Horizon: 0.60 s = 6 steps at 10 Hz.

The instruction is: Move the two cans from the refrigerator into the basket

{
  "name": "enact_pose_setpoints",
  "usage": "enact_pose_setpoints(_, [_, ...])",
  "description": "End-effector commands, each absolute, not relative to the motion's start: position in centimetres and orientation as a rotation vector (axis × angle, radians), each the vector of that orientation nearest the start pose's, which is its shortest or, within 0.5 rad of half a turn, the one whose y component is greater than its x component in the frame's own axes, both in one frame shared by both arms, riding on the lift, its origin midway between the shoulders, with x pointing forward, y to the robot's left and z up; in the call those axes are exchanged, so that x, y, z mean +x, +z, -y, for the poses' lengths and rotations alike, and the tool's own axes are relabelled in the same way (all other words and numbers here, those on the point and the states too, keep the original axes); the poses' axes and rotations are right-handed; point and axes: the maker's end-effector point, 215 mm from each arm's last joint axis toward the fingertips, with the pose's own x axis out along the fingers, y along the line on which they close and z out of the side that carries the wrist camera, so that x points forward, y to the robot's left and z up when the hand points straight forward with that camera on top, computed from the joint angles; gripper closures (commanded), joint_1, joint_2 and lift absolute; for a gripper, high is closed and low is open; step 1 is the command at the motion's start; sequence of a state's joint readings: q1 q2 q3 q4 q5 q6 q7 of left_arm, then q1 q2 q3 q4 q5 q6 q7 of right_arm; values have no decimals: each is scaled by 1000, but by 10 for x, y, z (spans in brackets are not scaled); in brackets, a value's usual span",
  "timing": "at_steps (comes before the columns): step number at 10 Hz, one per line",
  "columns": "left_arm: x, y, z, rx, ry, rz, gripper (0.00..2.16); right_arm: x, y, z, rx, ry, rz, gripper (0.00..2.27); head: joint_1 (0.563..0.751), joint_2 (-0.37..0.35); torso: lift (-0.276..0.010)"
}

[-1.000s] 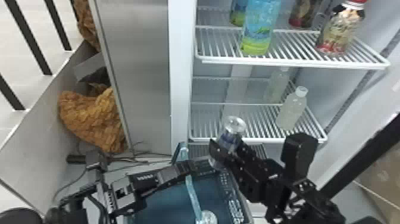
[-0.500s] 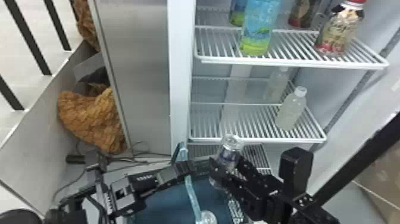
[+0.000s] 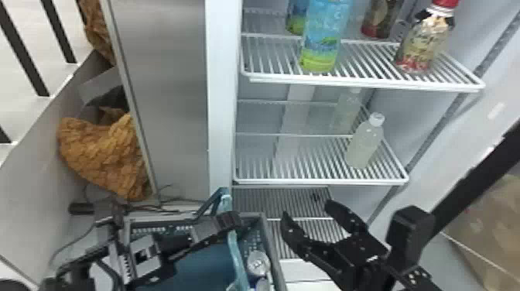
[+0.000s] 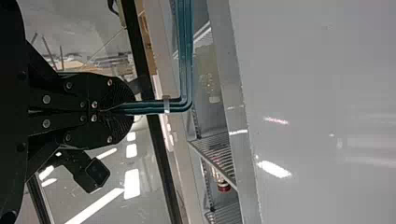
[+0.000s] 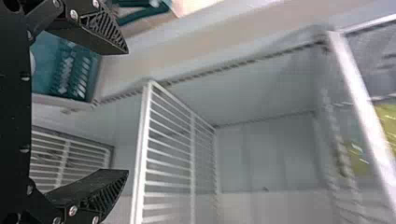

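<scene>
While right tool point(image 3: 308, 209) gapes released, left tool point(image 3: 233, 220) clenches basket handle point(image 3: 235, 251); bottles point(image 3: 363, 146) stand on refrigerator shelf point(image 3: 301, 181).

Head view: you have bright, fairly even light. The refrigerator point(image 3: 220, 77) reads pale with soft shading; the floor point(image 3: 46, 50) at upper left nearly washes out. Note a broad dull sheen down the steel panel point(image 3: 170, 96) and deeper shade inside the basket point(image 3: 275, 255).

Left wrist view: you get harder contrast. Short white glare patches sit on the smooth grey surface point(image 4: 317, 60); long strip-shaped reflections lie at lower left, and the left edge falls very dark.

Right wrist view: your brightest patch is at the top edge. Interior light is soft and grey; the near wire shelf point(image 5: 142, 140) catches it, the far shelf rail point(image 5: 357, 98) smears
</scene>
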State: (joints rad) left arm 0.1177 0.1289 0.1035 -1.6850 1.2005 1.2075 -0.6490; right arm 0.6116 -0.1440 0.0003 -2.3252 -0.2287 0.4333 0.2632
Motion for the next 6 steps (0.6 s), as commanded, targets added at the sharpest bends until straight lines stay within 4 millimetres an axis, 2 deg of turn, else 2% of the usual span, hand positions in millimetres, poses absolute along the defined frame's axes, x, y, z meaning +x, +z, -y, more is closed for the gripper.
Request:
enact_pose_setpoints(1, [373, -343, -32, -1303, -1098, -706, 1210, 388, -341, 184, 122, 339, -198, 134, 695, -177, -219])
enact_pose_setpoints(3, [372, -344, -32, -1301, -1098, -711, 1210, 370, -325, 216, 90, 290, -117, 134, 695, -223, -219])
enact_pose_setpoints(5, [370, -346, -31, -1299, -1097, -718, 1210, 349, -310, 233, 64, 261, -103, 134, 695, -278, -219])
enact_pose_setpoints(6, [370, -347, -31, -1298, -1097, -722, 1210, 337, -306, 236, 60, 262, -112, 136, 695, -302, -219])
